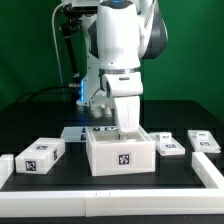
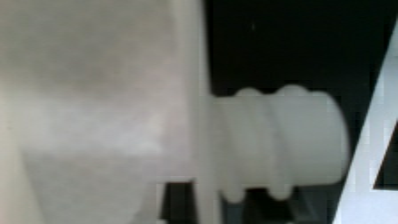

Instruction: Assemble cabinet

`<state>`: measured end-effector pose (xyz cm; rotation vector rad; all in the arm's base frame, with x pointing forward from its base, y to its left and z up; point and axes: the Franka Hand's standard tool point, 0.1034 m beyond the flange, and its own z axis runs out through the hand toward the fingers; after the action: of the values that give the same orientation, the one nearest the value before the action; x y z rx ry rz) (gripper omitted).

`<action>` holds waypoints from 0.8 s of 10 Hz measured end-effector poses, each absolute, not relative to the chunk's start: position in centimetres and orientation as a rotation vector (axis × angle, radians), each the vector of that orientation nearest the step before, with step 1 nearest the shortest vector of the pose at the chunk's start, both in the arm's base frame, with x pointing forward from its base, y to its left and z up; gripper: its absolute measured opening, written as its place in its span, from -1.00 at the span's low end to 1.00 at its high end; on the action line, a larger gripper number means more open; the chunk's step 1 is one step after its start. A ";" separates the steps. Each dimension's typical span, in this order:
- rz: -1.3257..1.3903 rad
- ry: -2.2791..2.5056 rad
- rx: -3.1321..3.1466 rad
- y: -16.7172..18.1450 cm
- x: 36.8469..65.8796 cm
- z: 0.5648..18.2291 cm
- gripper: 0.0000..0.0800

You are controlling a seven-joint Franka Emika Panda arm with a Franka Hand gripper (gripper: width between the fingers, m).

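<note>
Exterior view | gripper (image 1: 127, 128) at cabinet body (image 1: 122, 160) | blocks (image 1: 40, 156) nr both sides

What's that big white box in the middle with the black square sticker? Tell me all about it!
The cabinet body is a white, plastic-looking box lying on its back on the black table. Its near face carries one black-and-white marker tag. The gripper reaches down into its open top; contact is hidden. Smaller white blocks lie apart on both sides.

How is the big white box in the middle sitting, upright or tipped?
Tipped onto its back. The cabinet body sits flat on the black table, with its top edge level and its tagged face square to the exterior view.
</note>
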<state>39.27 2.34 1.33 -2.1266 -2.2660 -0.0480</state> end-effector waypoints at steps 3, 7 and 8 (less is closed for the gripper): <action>-0.048 -2.262 -2.131 2.3 39.3 1.3 -0.92; -0.052 -2.229 -2.168 2.4 40.6 1.3 -0.92; -0.064 -2.225 -2.178 2.5 42.0 1.4 -0.91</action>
<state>42.03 2.52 1.36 -2.1782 -2.2254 -0.0643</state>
